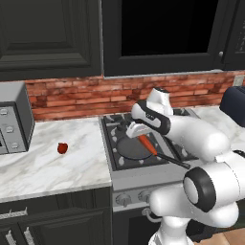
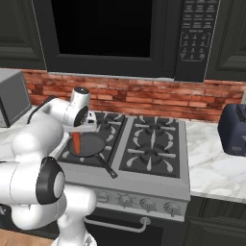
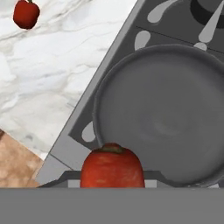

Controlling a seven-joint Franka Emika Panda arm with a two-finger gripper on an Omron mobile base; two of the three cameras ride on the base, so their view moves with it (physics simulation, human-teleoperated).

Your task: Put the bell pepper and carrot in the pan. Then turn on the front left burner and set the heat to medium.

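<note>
Carrot (image 3: 112, 166) up close, pinched between the jaws of the gripper (image 1: 137, 132), hanging over the near rim of the pan (image 3: 162, 118) on the stove (image 2: 158, 178). Bell pepper (image 1: 62, 148) sits on the marble counter (image 1: 48, 162), well left of the pan.

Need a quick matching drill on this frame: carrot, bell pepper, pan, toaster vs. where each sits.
Things:
1. carrot
2. bell pepper
3. pan
4. toaster

Places:
A. on the front left burner
B. on the marble counter left of the stove
C. held in the pincer above the pan
D. on the counter right of the stove

Pairs: 1-C, 2-B, 3-A, 4-D
</note>
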